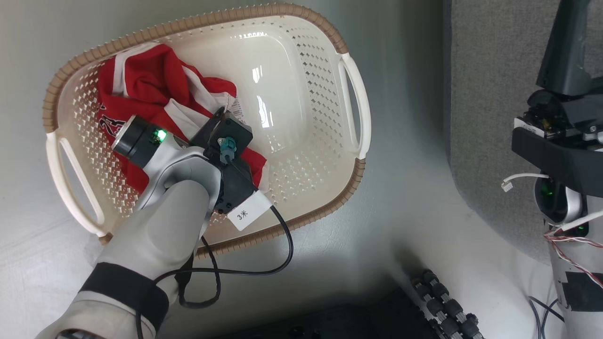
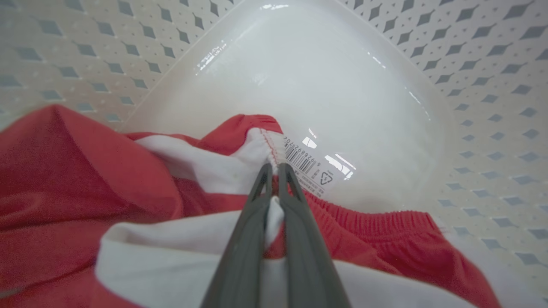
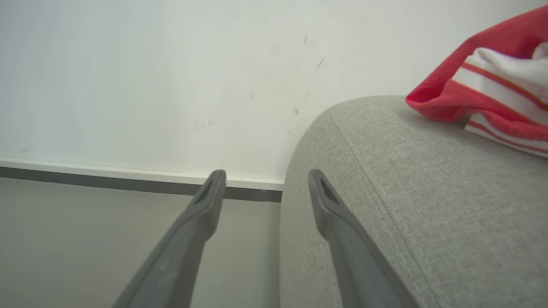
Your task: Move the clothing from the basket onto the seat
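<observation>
Inside the glossy, hole-punched cream plastic basket, the left hand pinches shut on a white-trimmed fold of crumpled red clothing, while the right hand gapes open by the rounded grey woven seat.

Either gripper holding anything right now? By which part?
Left gripper is shut on the clothing in the basket, pinching a bunched white-and-red fold at its seamed edge. Right gripper is open, holding nothing.
</observation>
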You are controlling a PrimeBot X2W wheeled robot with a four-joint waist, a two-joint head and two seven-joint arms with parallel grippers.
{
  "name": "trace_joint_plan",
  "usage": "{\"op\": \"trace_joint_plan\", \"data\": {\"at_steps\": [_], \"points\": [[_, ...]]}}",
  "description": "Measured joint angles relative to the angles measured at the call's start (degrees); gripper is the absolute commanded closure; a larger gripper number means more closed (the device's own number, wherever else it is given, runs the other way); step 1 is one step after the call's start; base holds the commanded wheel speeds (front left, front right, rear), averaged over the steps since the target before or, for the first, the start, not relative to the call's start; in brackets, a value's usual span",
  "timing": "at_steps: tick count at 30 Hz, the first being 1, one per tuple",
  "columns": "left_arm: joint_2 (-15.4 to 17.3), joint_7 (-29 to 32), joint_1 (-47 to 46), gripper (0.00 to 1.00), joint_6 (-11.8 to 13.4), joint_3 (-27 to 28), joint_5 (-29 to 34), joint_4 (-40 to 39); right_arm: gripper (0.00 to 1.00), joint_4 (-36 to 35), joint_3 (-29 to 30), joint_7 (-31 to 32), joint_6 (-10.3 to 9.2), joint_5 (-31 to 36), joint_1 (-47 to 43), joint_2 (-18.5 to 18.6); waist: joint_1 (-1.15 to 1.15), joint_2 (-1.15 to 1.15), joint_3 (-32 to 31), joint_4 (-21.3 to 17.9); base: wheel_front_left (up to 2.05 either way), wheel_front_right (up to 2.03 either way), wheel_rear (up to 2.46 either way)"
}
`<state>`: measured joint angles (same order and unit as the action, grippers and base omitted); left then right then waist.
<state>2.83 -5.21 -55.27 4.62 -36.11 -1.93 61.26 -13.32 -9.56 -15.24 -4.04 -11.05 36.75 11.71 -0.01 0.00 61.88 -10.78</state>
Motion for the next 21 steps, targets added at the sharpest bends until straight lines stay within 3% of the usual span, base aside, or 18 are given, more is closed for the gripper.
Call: {"op": "trace_joint_plan", "data": {"at_steps": [8, 21], "points": [[-0.12, -4.21, 0.13, 1.0, -0.03, 0.6, -1.66, 0.04, 0.0, 3.01, -0.02, 0.03, 0.34, -0.04, -0.01, -0.98, 0.0, 0.0, -2.31, 0.45, 0.0, 0.0, 0.0], [-0.19, -8.6, 4.24, 1.0, -1.68, -1.44, -8.94, -7.98, 0.0, 10.11, -0.35, 0.08, 2.3, -0.11, -1.02, -1.67, 0.0, 0.0, -10.23, 1.94, 0.0, 0.0, 0.0]]}}
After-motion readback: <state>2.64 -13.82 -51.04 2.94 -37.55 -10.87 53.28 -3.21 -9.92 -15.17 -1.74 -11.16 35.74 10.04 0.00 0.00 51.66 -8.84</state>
